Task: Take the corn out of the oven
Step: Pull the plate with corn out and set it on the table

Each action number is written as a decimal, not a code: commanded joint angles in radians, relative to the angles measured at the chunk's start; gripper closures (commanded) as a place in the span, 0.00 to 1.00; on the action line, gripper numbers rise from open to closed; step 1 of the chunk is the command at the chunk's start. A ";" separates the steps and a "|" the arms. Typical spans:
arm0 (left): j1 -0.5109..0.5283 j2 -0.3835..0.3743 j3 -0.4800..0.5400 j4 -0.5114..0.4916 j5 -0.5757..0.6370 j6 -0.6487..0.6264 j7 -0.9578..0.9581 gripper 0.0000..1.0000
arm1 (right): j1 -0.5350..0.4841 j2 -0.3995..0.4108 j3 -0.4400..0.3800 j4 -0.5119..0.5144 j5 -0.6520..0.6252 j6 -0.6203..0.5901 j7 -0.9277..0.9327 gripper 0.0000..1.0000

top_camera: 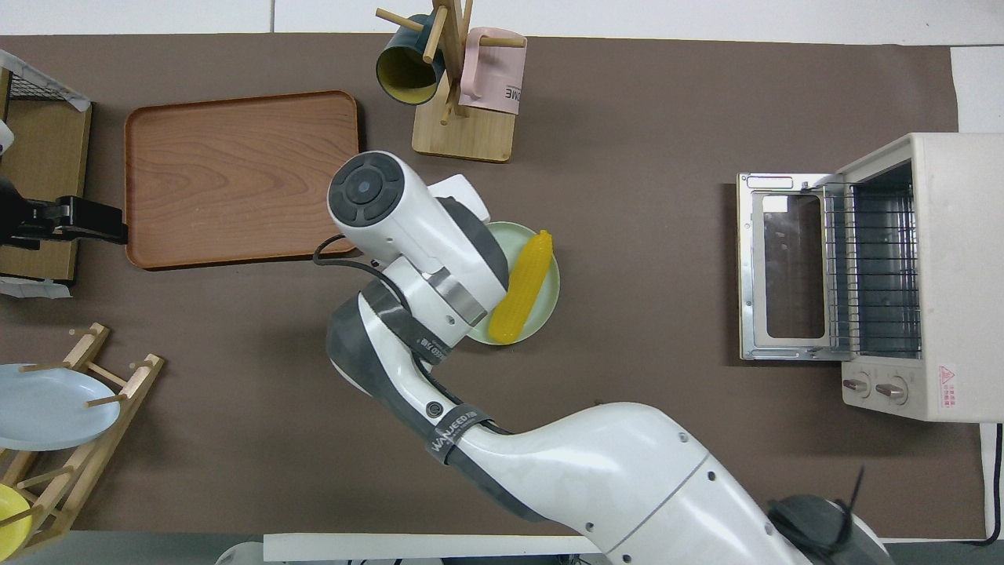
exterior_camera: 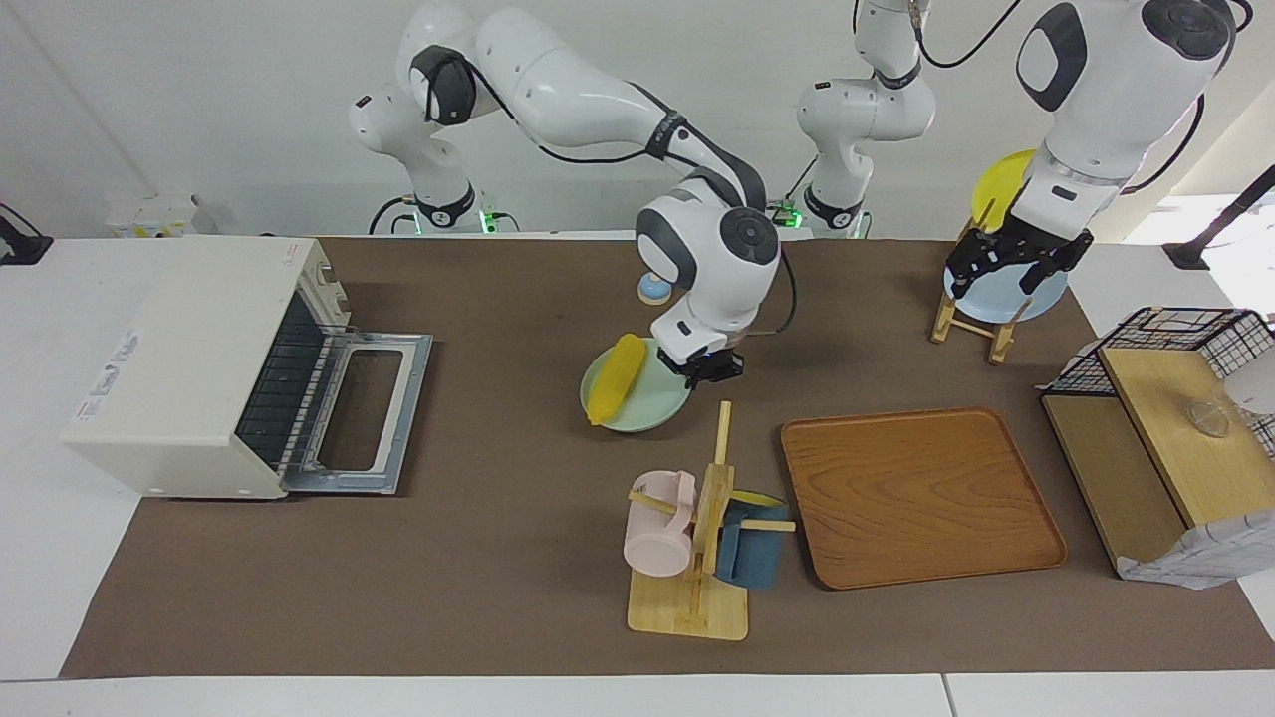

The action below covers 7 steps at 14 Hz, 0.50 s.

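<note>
The yellow corn (exterior_camera: 615, 378) lies on a pale green plate (exterior_camera: 647, 410) near the table's middle, beside the mug stand and nearer to the robots than it. My right gripper (exterior_camera: 709, 366) is shut on the plate's rim at the side toward the left arm's end. The plate is low; I cannot tell whether it touches the table. In the overhead view the corn (top_camera: 522, 286) and plate (top_camera: 547, 292) show, and the arm hides the gripper. The cream oven (exterior_camera: 189, 349) stands at the right arm's end, door (exterior_camera: 364, 413) down, rack bare. My left gripper (exterior_camera: 1004, 267) waits open high up by the wooden tray's edge.
A mug stand (exterior_camera: 697, 538) with a pink and a blue mug stands beside a wooden tray (exterior_camera: 916, 498). A dish rack (exterior_camera: 981, 319) holds a light blue and a yellow plate. A small blue knob (exterior_camera: 652, 289) and a wire-and-wood shelf (exterior_camera: 1155, 418) are also here.
</note>
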 commanded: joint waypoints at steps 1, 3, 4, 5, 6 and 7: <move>0.009 -0.025 -0.003 -0.059 -0.013 0.045 0.002 0.00 | -0.005 0.039 0.013 0.022 0.015 0.068 0.039 0.81; -0.006 -0.085 -0.009 -0.183 -0.013 0.163 -0.002 0.00 | -0.008 0.028 0.004 0.024 -0.025 0.101 0.032 0.33; -0.017 -0.103 -0.019 -0.245 -0.013 0.216 -0.004 0.00 | -0.027 -0.003 -0.002 0.031 -0.060 0.103 0.024 0.31; -0.061 -0.101 -0.021 -0.294 -0.013 0.266 -0.030 0.00 | -0.088 -0.076 -0.004 0.033 -0.075 0.100 -0.009 0.05; -0.115 -0.093 -0.021 -0.325 -0.013 0.309 -0.083 0.00 | -0.154 -0.139 -0.001 0.025 -0.077 0.083 -0.082 0.00; -0.185 -0.075 -0.021 -0.357 -0.013 0.380 -0.155 0.00 | -0.234 -0.212 0.005 0.001 -0.063 0.034 -0.164 0.00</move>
